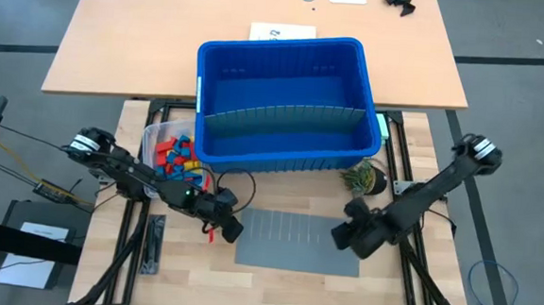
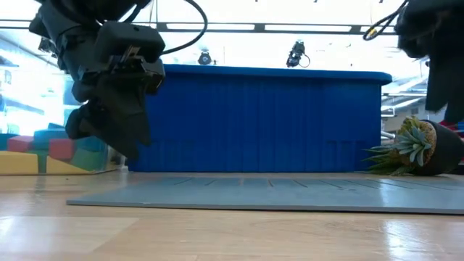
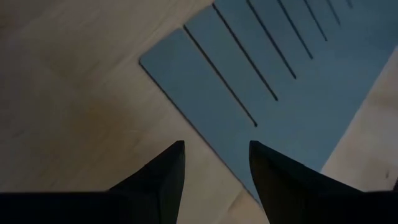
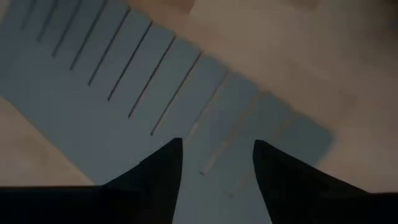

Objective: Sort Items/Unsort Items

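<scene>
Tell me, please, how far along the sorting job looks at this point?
Barely started. Done: one grey divider stands across the blue bin. In hand: nothing; the left hand and right hand, both open, hover over opposite ends of the slotted sheet lying flat. Left: the toy blocks remain piled in their clear container; no blocks show in the bin.

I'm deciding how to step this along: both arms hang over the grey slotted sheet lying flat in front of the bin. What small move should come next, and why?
Probably lower both grippers onto the sheet's ends. The left gripper is above the left end of the grey slotted sheet, the right gripper above its right end, both with jaws apart and empty. The blue bin already holds one divider.
</scene>
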Controlling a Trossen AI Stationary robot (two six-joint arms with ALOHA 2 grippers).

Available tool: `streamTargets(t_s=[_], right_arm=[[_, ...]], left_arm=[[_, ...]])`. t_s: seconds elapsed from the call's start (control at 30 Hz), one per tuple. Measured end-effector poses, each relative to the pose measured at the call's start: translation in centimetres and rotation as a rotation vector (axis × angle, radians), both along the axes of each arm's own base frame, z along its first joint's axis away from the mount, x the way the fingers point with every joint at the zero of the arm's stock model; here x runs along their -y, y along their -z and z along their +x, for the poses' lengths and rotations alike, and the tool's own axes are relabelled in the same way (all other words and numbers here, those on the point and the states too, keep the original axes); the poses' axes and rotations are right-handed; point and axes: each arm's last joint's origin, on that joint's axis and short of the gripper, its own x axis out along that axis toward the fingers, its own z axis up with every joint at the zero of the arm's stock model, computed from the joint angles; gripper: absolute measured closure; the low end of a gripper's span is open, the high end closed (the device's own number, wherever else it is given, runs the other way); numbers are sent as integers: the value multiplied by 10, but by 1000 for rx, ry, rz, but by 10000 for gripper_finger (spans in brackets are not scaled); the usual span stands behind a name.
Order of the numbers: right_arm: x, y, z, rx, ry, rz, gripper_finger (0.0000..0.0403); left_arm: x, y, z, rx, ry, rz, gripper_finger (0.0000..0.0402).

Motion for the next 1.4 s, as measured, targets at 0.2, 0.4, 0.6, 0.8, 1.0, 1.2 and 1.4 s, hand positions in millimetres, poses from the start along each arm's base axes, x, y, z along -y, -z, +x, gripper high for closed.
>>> streamTargets(t_s=[0.2,0.4,0.6,0.8,1.0,1.2,1.4], right_arm=[[3,16,-29,137,43,145,208],[-7,57,-51,135,101,243,209],[-14,76,-69,64,149,259,209],[-24,86,-75,66,156,213,209],[-26,90,-74,96,152,180,209],[-25,91,-72,121,145,158,214],[-27,95,-70,129,143,140,228]], left_arm=[[1,2,2,9,-28,-17,215],[1,0,6,52,-37,-18,215],[0,10,4,-15,-55,-6,215],[4,28,11,-48,-67,-36,215],[3,33,14,-49,-103,-60,215],[7,37,23,13,-95,-114,215],[8,47,26,7,-109,-138,215]])
